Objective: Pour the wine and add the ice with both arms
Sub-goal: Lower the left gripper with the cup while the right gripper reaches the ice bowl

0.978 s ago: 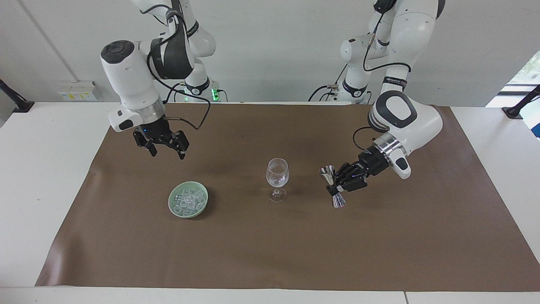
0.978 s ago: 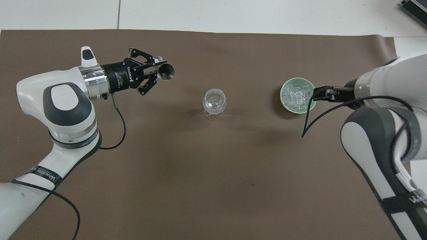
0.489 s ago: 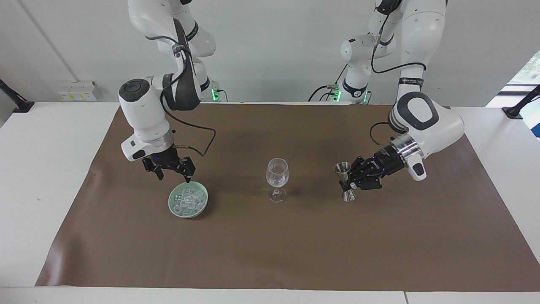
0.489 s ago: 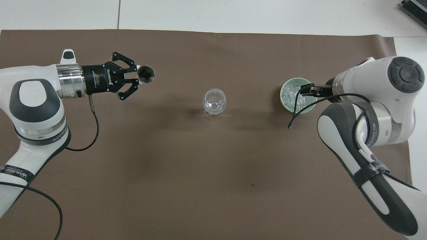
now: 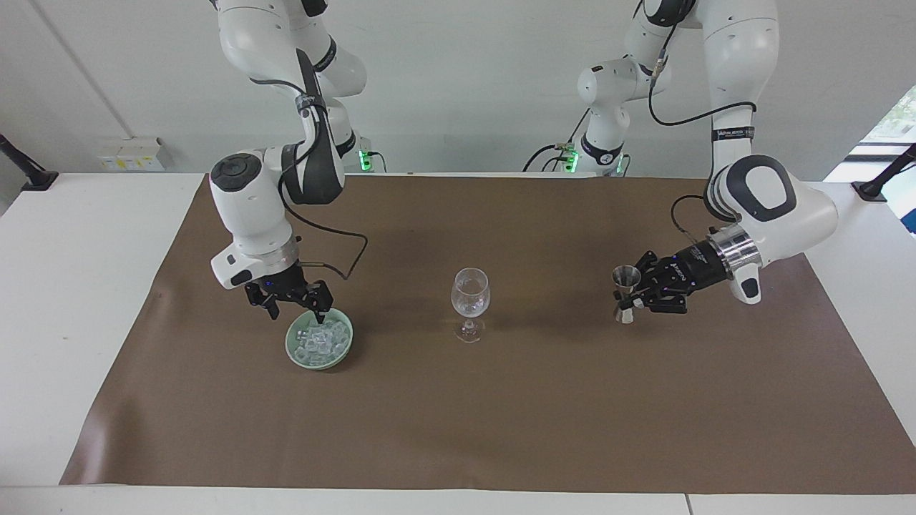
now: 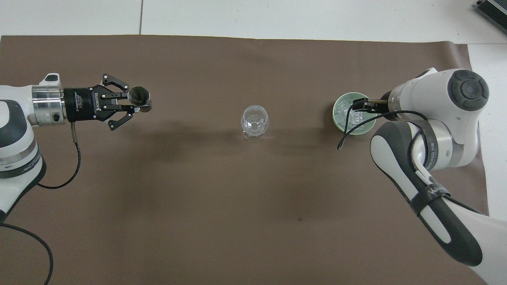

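A clear stemmed glass (image 5: 470, 293) (image 6: 254, 118) stands mid-mat. Toward the left arm's end, my left gripper (image 5: 632, 298) (image 6: 134, 103) is shut on the waist of an upright steel jigger (image 5: 626, 279) (image 6: 139, 96), held well above the mat. The wine is out of view. Toward the right arm's end, ice (image 5: 323, 337) (image 6: 344, 111) fills a pale green bowl (image 5: 295, 352) (image 6: 340, 122). My right gripper (image 5: 297, 312) (image 6: 358, 103) hangs open over the bowl's edge nearer the robots, its fingertips still above the cubes. The right arm covers part of the bowl from overhead.
A brown mat (image 5: 458, 429) (image 6: 222, 206) covers most of the white table (image 5: 79, 286). A black cable (image 6: 344, 138) from the right wrist loops over the mat beside the bowl.
The left gripper carried the jigger away from the glass toward the left arm's end, turning it upright. The right gripper came down toward the ice bowl.
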`<control>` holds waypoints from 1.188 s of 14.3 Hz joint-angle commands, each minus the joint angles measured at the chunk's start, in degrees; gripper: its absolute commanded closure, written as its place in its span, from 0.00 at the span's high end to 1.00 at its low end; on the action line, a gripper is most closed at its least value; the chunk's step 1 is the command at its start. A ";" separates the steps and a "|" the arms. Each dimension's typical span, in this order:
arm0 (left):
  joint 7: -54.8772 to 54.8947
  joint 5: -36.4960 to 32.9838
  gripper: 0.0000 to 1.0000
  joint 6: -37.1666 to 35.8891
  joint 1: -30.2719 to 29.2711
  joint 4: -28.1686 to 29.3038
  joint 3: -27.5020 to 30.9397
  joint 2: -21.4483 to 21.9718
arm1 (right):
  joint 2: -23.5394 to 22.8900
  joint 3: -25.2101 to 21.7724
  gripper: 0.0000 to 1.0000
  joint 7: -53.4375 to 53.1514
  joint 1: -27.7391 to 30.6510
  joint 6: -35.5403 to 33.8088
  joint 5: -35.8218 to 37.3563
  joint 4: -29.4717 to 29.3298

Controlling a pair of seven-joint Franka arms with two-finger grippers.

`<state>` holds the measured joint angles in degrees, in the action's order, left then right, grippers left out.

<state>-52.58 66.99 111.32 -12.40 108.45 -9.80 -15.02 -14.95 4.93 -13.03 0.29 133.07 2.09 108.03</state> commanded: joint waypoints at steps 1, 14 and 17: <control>-2.78 -0.72 0.00 -1.81 0.27 4.30 2.85 2.63 | -3.23 -0.01 1.00 0.64 -0.38 2.27 0.90 -1.77; -2.18 7.26 0.00 -13.14 -1.65 5.28 14.90 -6.15 | -6.58 -0.01 0.70 0.64 -1.61 5.01 0.90 -2.65; -0.60 9.21 0.00 -14.47 -2.01 5.19 16.83 -7.74 | -6.67 -0.10 0.70 0.73 -1.61 5.01 0.90 -2.65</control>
<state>-53.97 74.66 99.23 -13.67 114.16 6.26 -21.62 -20.78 4.92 -13.00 -1.30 137.59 2.13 106.40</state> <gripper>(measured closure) 0.789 0.300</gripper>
